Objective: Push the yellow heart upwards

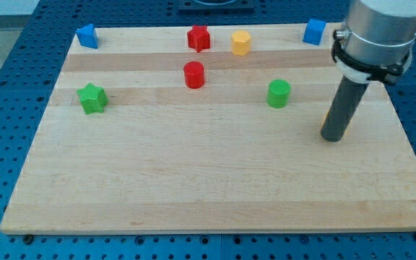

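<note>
You see my tip resting on the table near the view's right edge, well below the blue block in the top right corner and to the right of the green cylinder. There are no jaws here, only the rod. A thin orange-yellow sliver peeks out against the rod's left side; it may be the yellow heart, but you cannot tell its shape. Along the top sit a blue block, a red star and a yellow-orange hexagonal block; a red cylinder and green star lie lower.
</note>
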